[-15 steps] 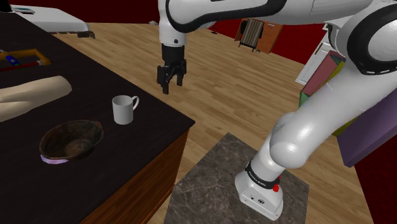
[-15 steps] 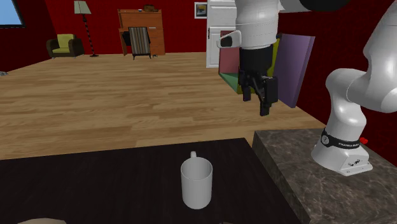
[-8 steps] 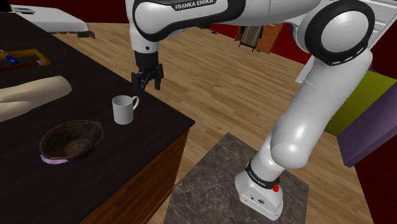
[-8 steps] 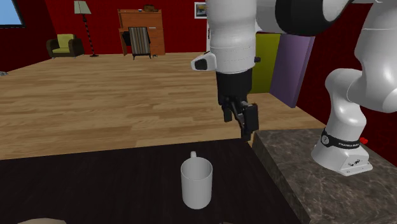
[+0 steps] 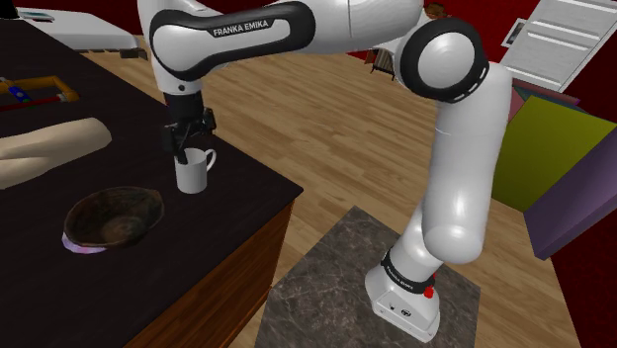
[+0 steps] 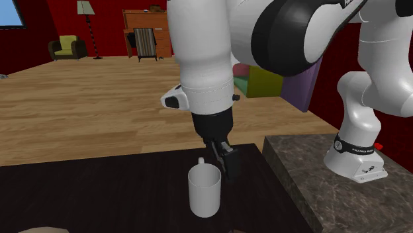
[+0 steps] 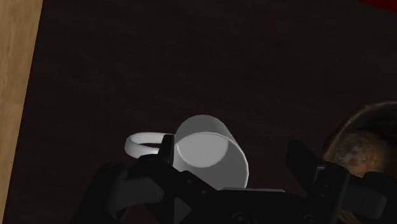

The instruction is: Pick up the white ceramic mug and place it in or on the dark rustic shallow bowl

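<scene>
My black gripper (image 7: 232,147) hangs spread over the plain white handled mug (image 7: 207,153), not pinching it; dark brown mottled shallow bowl (image 7: 369,133) sits near the mug.

Desk: a dark, nearly black wooden desk (image 5: 235,210) with a flat top and brown side panels.
Mug: a plain white cylindrical mug (image 5: 192,170) stands upright near the desk's corner. Its loop handle is turned to the shoulder view's right.
Bowl: a dark brown mottled shallow bowl (image 5: 111,217) sits near the mug but apart from it, toward the shoulder view's lower left. A lilac strip shows under its near edge.
Bundle: a long pale beige rounded bundle (image 5: 49,148) lies beyond the bowl and is cut off by the shoulder view's left edge.
Far end: a flat yellow-edged thing (image 5: 44,91) with blue bits; I cannot tell what it is.
</scene>
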{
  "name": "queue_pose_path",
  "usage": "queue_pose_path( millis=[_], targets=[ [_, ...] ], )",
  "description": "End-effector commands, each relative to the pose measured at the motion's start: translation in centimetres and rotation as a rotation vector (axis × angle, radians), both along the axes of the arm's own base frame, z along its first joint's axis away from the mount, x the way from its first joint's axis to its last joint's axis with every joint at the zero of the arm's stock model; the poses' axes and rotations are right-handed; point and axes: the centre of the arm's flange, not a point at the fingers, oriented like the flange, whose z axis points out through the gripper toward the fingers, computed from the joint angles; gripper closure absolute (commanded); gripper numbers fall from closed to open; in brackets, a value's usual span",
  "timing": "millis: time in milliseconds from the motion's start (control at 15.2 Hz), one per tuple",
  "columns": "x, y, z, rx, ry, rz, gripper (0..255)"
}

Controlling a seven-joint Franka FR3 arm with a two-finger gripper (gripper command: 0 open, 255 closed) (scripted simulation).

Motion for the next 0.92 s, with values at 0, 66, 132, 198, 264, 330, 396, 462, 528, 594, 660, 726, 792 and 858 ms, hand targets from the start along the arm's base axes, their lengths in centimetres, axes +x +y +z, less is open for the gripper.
queue_pose_path(
  millis=[0,66,132,198,264,330,396,462,528,594,660,726,792,858],
  targets=[
    [1.7,2.2,-1.4,-0.003,0.001,0.018,0],
    [2.5,3.1,-1.9,-0.004,0.001,0.027,0],
    [2.4,3.0,-2.4,-0.004,0.001,0.027,0],
    [2.3,3.0,-2.9,-0.004,0.001,0.027,0],
    [2.2,2.9,-3.5,-0.004,0.001,0.027,0],
    [2.2,2.9,-4.0,-0.004,0.001,0.027,0],
    [2.1,2.8,-4.5,-0.004,0.001,0.027,0],
    [2.0,2.8,-5.0,-0.004,0.001,0.027,0],
    [1.9,2.8,-5.5,-0.004,0.001,0.027,0],
    [1.9,2.7,-5.8,-0.004,0.001,0.027,0],
    [1.9,2.7,-5.8,-0.004,0.001,0.027,0],
    [1.9,2.7,-5.8,-0.004,0.001,0.027,0],
    [1.9,2.7,-5.8,-0.004,0.001,0.027,0],
    [1.9,2.7,-5.8,-0.004,0.001,0.027,0]
  ],
)
